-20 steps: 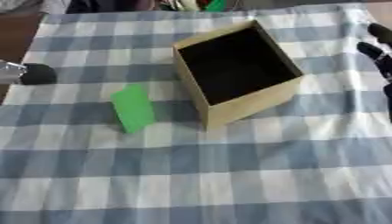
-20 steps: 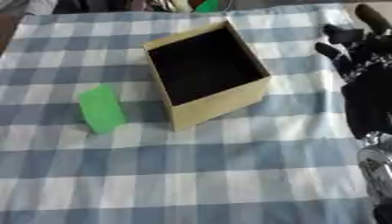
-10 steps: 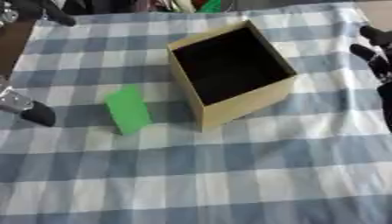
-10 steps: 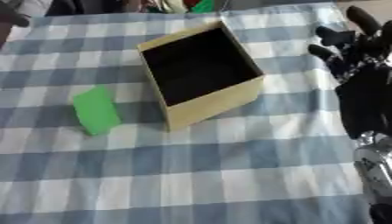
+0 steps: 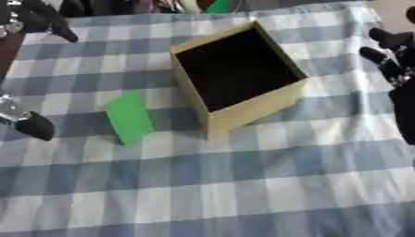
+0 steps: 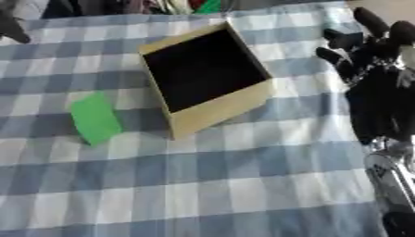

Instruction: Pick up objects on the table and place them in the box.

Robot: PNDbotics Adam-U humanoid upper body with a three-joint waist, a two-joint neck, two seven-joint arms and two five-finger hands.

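Note:
An open tan cardboard box [image 5: 236, 77] stands askew in the middle of the blue checked cloth, and its dark inside looks empty. A flat green block [image 5: 128, 117] lies on the cloth just left of the box. My left hand [image 5: 32, 126] is open at the left edge, one black fingertip level with the block and a little apart from it. Another dark finger [image 5: 45, 19] shows in the top left corner. My right hand [image 6: 374, 78] stands at the right edge beside the box, fingers straight, spread and pointing up, holding nothing.
The checked cloth [image 5: 243, 185] covers the whole table, and its near half is bare. Assorted clutter, including something green [image 5: 217, 5], lies along the far edge behind the box. My right forearm [image 6: 393, 185] runs down the right side.
The left fingertip has moved down the left edge, from a little higher up to level with the green block. The whole picture has shifted slightly. The right hand stays put.

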